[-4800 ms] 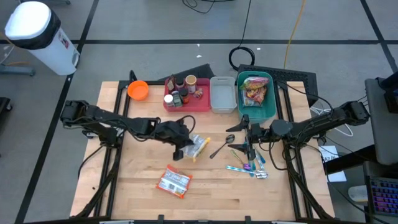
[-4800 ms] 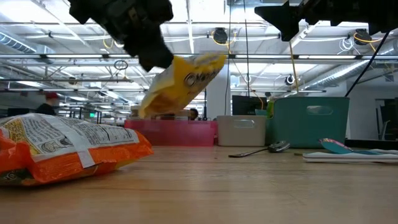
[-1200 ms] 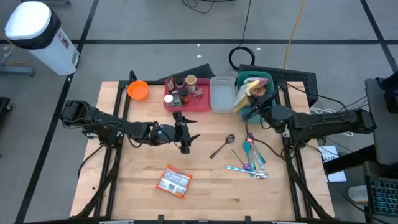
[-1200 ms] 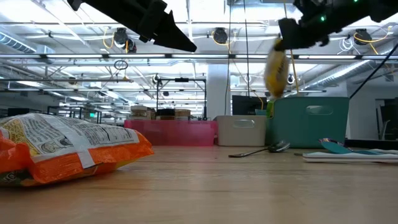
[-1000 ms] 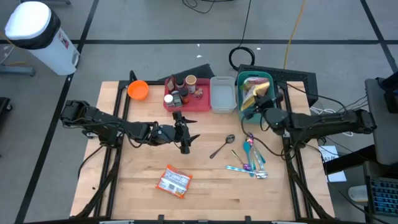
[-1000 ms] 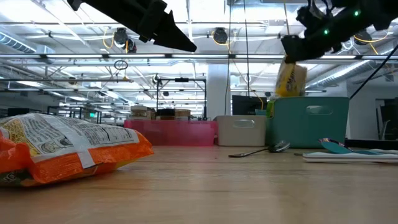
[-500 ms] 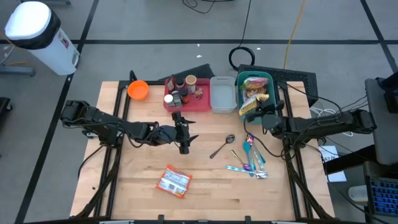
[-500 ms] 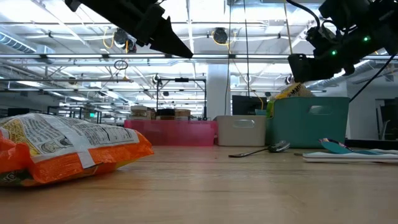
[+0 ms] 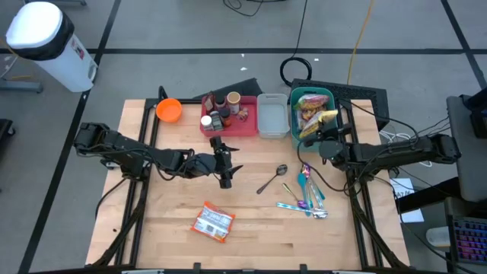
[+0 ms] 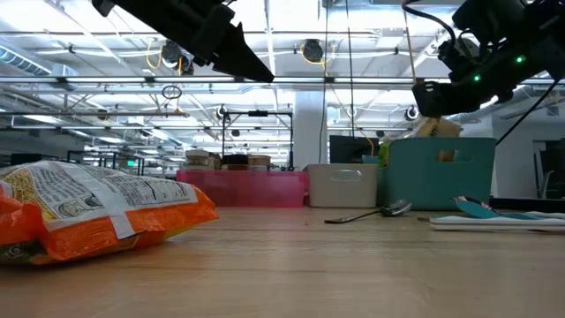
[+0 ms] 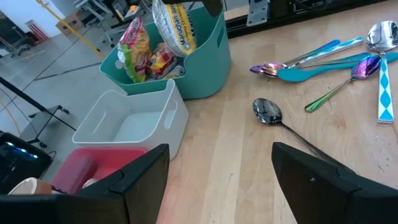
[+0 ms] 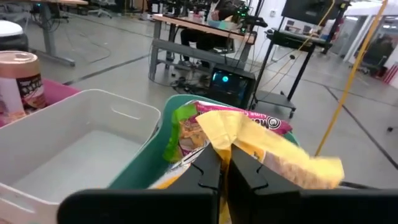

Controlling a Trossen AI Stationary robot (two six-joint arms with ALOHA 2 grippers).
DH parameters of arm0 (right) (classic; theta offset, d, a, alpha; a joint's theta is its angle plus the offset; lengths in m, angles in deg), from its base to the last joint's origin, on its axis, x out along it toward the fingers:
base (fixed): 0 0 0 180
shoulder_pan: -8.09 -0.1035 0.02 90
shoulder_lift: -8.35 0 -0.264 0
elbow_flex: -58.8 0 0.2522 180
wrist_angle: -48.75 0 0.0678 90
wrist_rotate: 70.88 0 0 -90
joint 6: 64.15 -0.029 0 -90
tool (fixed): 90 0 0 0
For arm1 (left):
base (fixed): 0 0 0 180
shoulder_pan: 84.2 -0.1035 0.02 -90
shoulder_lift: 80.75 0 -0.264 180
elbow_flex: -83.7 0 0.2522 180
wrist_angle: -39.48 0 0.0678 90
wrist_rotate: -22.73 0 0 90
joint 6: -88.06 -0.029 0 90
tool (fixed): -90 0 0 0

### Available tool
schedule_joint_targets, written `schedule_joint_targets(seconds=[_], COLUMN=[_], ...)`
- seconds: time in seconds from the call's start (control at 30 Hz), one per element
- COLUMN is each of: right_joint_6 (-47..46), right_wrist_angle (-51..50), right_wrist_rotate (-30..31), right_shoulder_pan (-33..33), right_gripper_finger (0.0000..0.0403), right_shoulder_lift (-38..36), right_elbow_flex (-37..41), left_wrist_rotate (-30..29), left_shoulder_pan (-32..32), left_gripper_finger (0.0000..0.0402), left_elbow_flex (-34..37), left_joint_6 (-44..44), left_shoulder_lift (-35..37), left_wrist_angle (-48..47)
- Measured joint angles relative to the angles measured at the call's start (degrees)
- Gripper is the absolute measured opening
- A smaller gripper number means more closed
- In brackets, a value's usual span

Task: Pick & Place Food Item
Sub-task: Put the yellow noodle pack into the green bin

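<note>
Right gripper clamped on yellow bag, dangling it low over teal bin for a clean drop among the snacks. Left gripper wide, empty, mid-table.

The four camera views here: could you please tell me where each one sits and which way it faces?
High: overhead, straight down; both arms, teal bin.
Low: tabletop level, facing across; orange packet close.
Left wrist: past open left gripper toward spoon.
Right wrist: right gripper pinching yellow bag.
All four share the bin.
</note>
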Motion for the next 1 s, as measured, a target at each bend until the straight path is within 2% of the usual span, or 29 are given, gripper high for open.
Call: schedule_joint_targets(seconds=[0.1,0.3,0.43,0.63,0.77,1.0], right_joint_6=[0.5,0.1,-1.6,-4.5,-8.0,-13.7], right_wrist_angle=[0.0,-0.1,-0.3,-2.5,-4.4,-4.3], right_wrist_rotate=[-1.0,-12.6,-17.1,-17.2,-17.1,-17.3], right_shoulder_pan=[0.0,0.1,1.0,2.4,4.0,4.6], right_gripper_finger=[0.0000,0.0000,0.0000,0.0013,0.0053,0.0169], right_shoulder_lift=[0.0,-0.3,-1.0,-1.0,-1.0,-1.0], right_elbow_flex=[0.0,0.0,0.0,0.0,0.0,0.0], left_wrist_rotate=[0.0,0.0,0.0,1.8,1.9,1.9], left_shoulder_pan=[-0.1,-1.0,-1.6,-2.2,-2.3,-2.3], left_gripper_finger=[0.0285,0.0285,0.0285,0.0285,0.0285,0.0285], left_elbow_flex=[0.0,0.0,0.0,0.0,0.0,0.0], left_joint_6=[0.0,0.8,1.5,1.6,2.2,2.2], left_shoulder_lift=[0.0,0.0,0.0,0.0,0.0,0.0], left_wrist_angle=[0.0,0.0,0.0,0.0,0.0,0.0])
